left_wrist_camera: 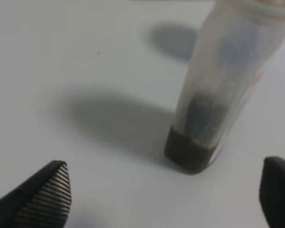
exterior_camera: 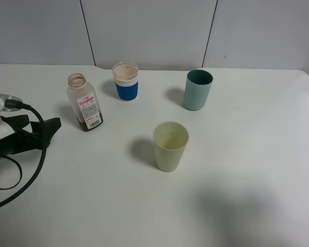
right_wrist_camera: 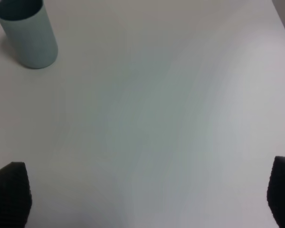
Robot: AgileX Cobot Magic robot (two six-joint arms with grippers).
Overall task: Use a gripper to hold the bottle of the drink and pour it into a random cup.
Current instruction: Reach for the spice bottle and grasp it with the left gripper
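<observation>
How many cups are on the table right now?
3. A blue-sleeved white cup at the back beside the bottle, a teal tumbler at the back right, a pale yellow-green tumbler near the middle. None seems hidden.

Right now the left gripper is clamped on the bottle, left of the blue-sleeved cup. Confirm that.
Not clamped. The left gripper is open and short of the bottle, touching nothing; the left wrist view shows this. The bottle does stand left of the blue-sleeved cup.
</observation>
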